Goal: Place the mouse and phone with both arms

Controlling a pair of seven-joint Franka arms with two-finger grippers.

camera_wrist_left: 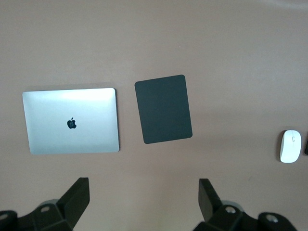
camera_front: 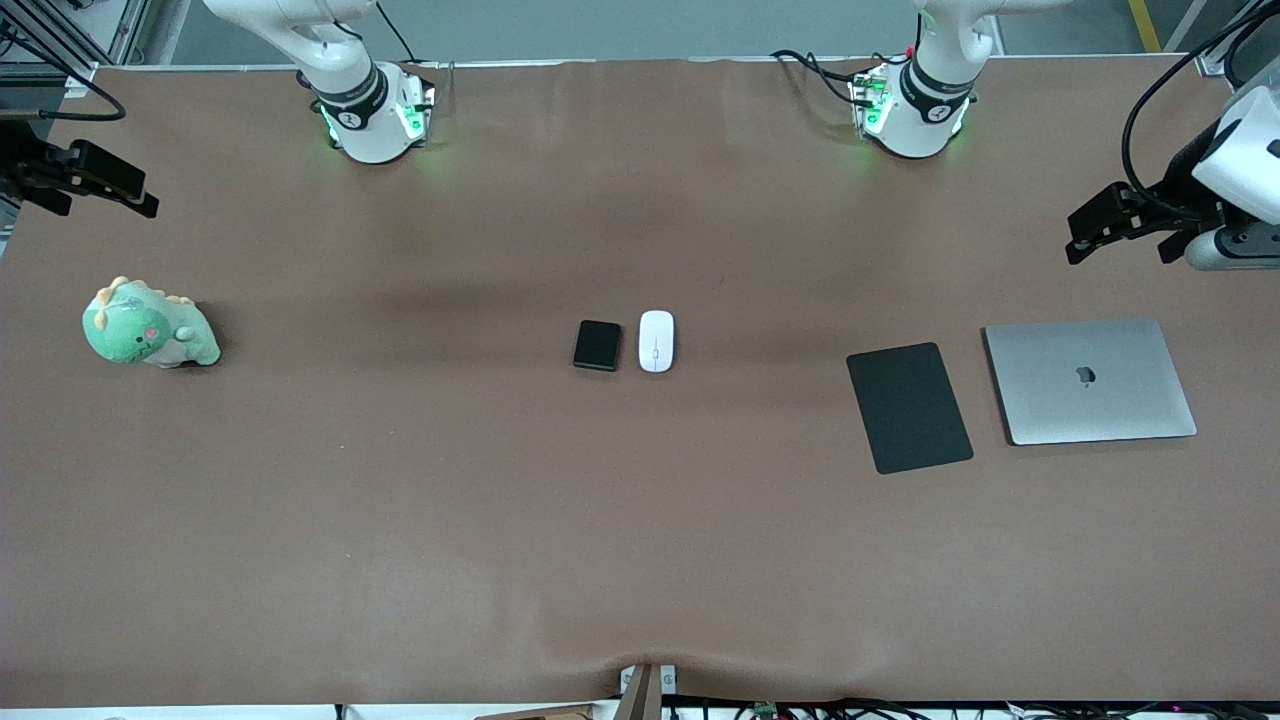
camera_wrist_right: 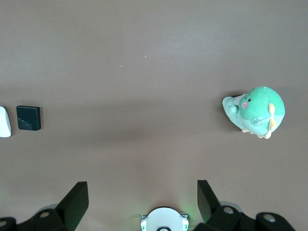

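Note:
The white oval mouse [camera_front: 656, 341] and the small black phone [camera_front: 597, 345] lie side by side at the table's middle, the phone toward the right arm's end. My left gripper [camera_front: 1120, 243] hangs open and empty high over the left arm's end of the table; its wrist view shows its open jaws [camera_wrist_left: 143, 185] and the mouse [camera_wrist_left: 290, 146] at the frame's edge. My right gripper [camera_front: 100, 198] hangs open and empty over the right arm's end; its wrist view shows its jaws [camera_wrist_right: 142, 186], the phone [camera_wrist_right: 29, 118] and a sliver of the mouse [camera_wrist_right: 4, 122].
A thin black mouse pad [camera_front: 909, 406] [camera_wrist_left: 163, 109] and a closed silver laptop [camera_front: 1090, 380] [camera_wrist_left: 71, 121] lie toward the left arm's end. A green dinosaur toy [camera_front: 148, 326] [camera_wrist_right: 254, 110] sits toward the right arm's end. The right arm's base [camera_wrist_right: 164, 220] glows green.

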